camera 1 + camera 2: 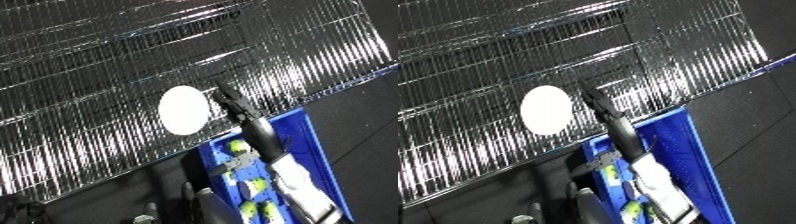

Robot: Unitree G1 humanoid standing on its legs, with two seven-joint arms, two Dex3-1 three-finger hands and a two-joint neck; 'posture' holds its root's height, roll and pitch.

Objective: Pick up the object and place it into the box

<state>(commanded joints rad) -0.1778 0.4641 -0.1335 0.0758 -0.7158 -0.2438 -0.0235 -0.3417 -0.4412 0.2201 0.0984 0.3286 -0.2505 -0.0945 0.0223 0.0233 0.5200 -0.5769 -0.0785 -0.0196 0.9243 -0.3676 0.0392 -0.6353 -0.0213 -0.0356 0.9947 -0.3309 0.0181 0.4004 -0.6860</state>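
I see right hand (233,106) reaching far, fingers just beside edge of white disc (183,110) against wire rack (89,75). Blue bin (315,150) near-right, below forearm. Pick step in hand. Next, I judge: carry disc back over bin, release. Left hand partly seen.

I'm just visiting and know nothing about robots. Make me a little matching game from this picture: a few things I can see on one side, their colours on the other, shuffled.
Things:
1. oval disc
2. bin
3. wire mesh basket
4. right hand

Colours:
a. blue
b. black
c. white
d. shiny silver

Pairs: 1-c, 2-a, 3-d, 4-b. The right hand reaches up from above the bin towards the disc, which shows against the mesh.
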